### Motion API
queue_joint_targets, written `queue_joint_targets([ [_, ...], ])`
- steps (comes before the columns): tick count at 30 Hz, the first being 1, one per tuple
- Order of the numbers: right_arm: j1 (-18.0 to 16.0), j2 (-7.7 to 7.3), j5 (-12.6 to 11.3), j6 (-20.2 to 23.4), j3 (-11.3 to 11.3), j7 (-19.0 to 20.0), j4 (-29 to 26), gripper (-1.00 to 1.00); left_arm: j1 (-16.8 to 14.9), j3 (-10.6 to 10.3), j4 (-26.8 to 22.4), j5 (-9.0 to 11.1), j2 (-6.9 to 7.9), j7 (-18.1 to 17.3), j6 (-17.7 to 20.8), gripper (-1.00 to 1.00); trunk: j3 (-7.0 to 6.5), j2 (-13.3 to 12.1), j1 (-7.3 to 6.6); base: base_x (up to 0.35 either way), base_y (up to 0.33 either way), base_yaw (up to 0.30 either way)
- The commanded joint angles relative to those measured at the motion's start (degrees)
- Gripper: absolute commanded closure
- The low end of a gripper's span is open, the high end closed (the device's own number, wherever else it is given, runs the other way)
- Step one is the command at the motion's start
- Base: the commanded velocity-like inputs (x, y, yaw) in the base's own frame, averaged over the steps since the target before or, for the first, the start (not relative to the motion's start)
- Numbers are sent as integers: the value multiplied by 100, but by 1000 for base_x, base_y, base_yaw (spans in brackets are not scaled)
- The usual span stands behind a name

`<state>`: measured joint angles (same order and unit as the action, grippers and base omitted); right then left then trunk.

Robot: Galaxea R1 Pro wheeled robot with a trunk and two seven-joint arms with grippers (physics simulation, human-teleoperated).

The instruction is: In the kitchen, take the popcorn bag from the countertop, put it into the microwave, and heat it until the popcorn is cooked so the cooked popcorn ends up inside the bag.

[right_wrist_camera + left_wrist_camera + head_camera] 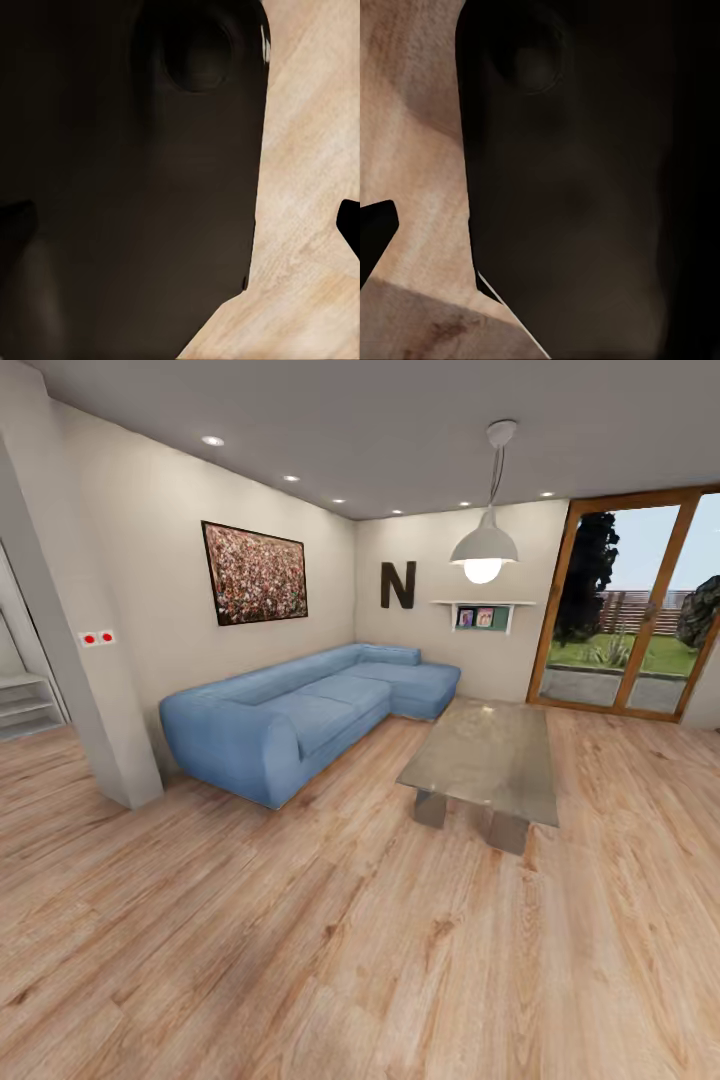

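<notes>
Looking from the head camera, a living room spreads out, not a kitchen: a long blue L-shaped sofa [300, 715] with soft rounded cushions sits against a pale wall, and near it stands a low rectangular coffee table [487, 758] with a smooth grey-green top on blocky legs. Warm light wood-plank floor [330, 960] covers the foreground. A dark-framed speckled painting [254, 573] hangs above the sofa, a dark letter N [397, 584] marks the far wall, and a white dome pendant lamp [483, 548] glows beside wood-framed glass doors [628, 610] facing a garden. From the left wrist camera, a dark matte rounded robot body part [577, 187] looms over blurred wood floor; that tool's state cannot be told. From the right wrist camera, a similar dark rounded part [135, 180] stands before pale wood planks; its tool's state cannot be told either.
</notes>
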<state>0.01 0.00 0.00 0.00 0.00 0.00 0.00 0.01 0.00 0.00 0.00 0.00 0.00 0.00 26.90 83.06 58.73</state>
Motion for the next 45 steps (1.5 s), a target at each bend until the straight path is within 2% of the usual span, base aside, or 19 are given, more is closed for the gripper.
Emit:
queue_joint_targets([
  [1, -34, 0, 18, -26, 17, -9, 26, -100, -7, 33, -33, 26, -33, -8, -33, -100, 3, 2, 0, 0, 0, 0],
  [13, -122, -52, -46, -168, -17, -9, 26, -100, -6, 53, -69, 35, -61, -9, -274, -100, 3, 2, 0, 0, 0, -38],
  [20, -121, -48, -60, -386, -34, -9, 35, -100, -7, 60, -72, 35, -53, -9, -281, -100, 3, 2, 0, 0, 0, -239],
  [35, -120, -39, -60, -483, -35, -9, 35, -100, -6, 62, -79, 35, -58, -9, -281, -100, 3, 2, 0, 0, 0, -272],
  [45, -120, -84, -61, -527, -35, -9, 41, -100, -7, 53, -79, 35, -46, -9, -281, -100, 3, 2, 0, 0, 0, -284],
])
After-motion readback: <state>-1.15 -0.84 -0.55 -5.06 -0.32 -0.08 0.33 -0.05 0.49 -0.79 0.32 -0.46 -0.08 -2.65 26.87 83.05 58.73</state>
